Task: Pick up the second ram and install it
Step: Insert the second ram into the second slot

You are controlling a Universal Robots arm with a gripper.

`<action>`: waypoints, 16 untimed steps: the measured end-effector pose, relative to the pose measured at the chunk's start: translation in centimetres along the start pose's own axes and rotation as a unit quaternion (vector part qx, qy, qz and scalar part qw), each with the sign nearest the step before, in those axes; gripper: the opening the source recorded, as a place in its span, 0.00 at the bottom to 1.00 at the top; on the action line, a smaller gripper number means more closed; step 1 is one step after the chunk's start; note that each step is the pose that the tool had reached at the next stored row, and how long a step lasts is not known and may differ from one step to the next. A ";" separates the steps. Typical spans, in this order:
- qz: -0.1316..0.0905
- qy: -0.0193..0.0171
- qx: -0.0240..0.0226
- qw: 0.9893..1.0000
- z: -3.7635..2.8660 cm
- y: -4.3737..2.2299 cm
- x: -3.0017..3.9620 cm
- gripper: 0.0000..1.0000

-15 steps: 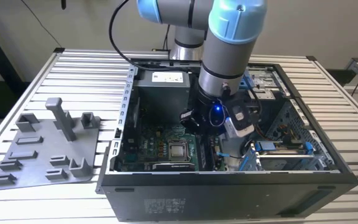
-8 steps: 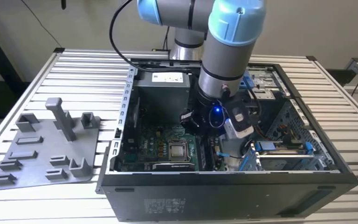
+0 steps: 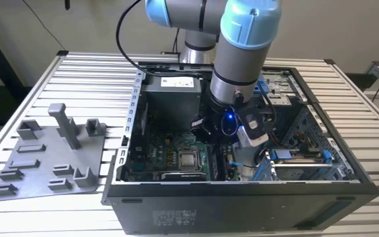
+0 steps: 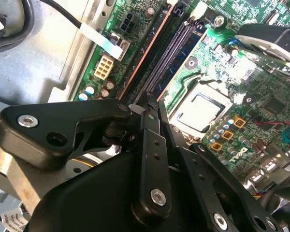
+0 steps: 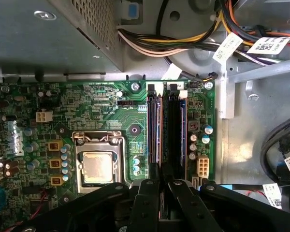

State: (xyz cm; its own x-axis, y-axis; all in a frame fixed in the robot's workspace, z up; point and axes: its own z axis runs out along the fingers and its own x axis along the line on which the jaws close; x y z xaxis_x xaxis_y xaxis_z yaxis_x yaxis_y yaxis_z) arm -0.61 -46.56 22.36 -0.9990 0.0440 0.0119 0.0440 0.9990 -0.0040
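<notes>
Grey moulded plastic comes first at the exterior view's left: a flat holder tray [image 3: 51,163] with upright posts and small blocky brackets, lying on the white slatted metal desk [image 3: 57,74]. Next to it, toward the exterior view's right, stands an open black computer case [image 3: 242,207] of sheet metal, with a perforated grey power-supply box [image 3: 173,98] at its far end and a green motherboard [image 3: 156,153] on its floor. On that board sits a square, shiny silver processor socket [image 3: 189,159], ringed in the first wrist view by small round capacitors and gold-coloured squares. The robot arm [image 3: 239,59], a smooth grey tube with pale blue caps, reaches down into the case just right of the socket. Its matt black hand [image 5: 160,182], built of bolted link bars, hangs low over the middle of the memory slots. The second ram [image 5: 171,135], a long, thin, blackish strip, lies along a slot just right of another dark strip with an orange edge, and it runs under the hand toward the power-supply box; it also shows in the second wrist view [image 4: 171,53], in line with the tip of the hand [image 4: 152,104]. Whether the hand is clenched on the strip, merely touching it, or released cannot be told. Farther right, bundled yellow, black and orange cables [image 5: 183,43] with white tags cross bare grey metal.
</notes>
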 end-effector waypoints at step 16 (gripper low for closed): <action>0.000 0.000 0.000 1.000 -0.40 0.00 -0.07 0.14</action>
State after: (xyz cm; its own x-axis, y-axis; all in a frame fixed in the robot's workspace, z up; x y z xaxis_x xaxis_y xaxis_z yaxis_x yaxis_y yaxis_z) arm -0.53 -46.56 22.76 -0.9990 0.0430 0.0119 0.0430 0.9991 -0.0040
